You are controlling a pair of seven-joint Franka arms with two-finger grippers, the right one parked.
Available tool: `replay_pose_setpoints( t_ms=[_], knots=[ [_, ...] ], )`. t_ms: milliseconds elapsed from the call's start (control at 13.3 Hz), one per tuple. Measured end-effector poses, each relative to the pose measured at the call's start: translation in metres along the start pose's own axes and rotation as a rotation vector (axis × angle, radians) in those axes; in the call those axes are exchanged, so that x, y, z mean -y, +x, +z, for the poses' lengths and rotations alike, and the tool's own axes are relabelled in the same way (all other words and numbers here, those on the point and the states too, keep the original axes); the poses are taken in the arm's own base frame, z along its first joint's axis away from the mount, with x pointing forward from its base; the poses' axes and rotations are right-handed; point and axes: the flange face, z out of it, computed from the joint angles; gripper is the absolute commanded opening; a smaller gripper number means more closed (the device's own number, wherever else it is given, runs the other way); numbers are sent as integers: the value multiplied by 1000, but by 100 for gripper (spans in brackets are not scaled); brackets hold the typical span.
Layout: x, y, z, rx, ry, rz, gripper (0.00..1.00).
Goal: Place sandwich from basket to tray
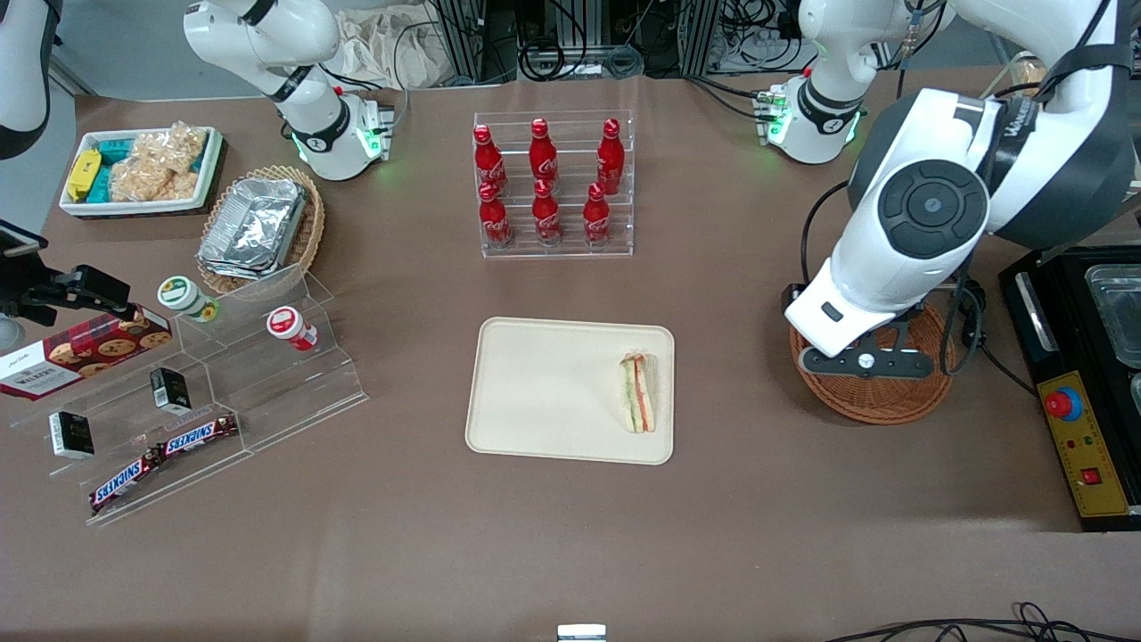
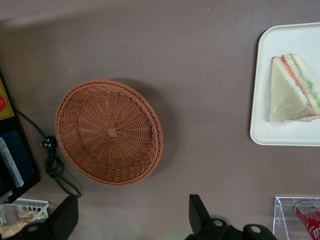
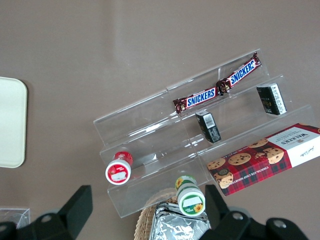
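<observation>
Basket (image 1: pixel 878 397) first, operator: from the front camera you see only its nearer rim and part of its woven floor, because the left arm's wrist and gripper (image 1: pixel 863 361) hang directly above it and cover the rest. Your wrist camera fills the gap, showing the round reddish-brown weave with nothing in it. That same view cuts the tray (image 2: pixel 265 90) off at its edge, and only the dark fingertips (image 2: pixel 197 212) poke into the picture, spread wide apart with bare table between them and nothing held. A black cable (image 2: pixel 52 162) trails past the basket, partly lost under a dark unit at the working arm's end of the table.

Brown matte covering runs across the whole table (image 1: pixel 570 535), with cable bundles and metal framing along its edge farthest from the front camera. A clear rack holds six red bottles (image 1: pixel 545 183) farther from that camera than the tray. Toward the parked arm's end you have a stepped clear stand with Snickers bars (image 1: pixel 165 455), a biscuit box (image 1: pixel 80 357) and small jars, plus a tan basket of foil containers (image 1: pixel 254 227) and a white bin (image 1: pixel 143 165) of snack packets.

Sandwich (image 1: pixel 638 392) stands on edge on the cream tray, close to the rim nearest the working arm, filling stripes showing, well apart from the gripper.
</observation>
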Motion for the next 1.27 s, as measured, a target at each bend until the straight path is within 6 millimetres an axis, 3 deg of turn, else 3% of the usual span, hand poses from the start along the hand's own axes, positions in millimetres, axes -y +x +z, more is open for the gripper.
replay_pose_setpoints(
  t_ms=[375,750,1275],
  knots=[
    [93,1,-9,6,-91,-41,99],
    [111,-3,-5,22,-85,-72,99],
    [163,-12,-1,35,-128,-46,99]
  ],
)
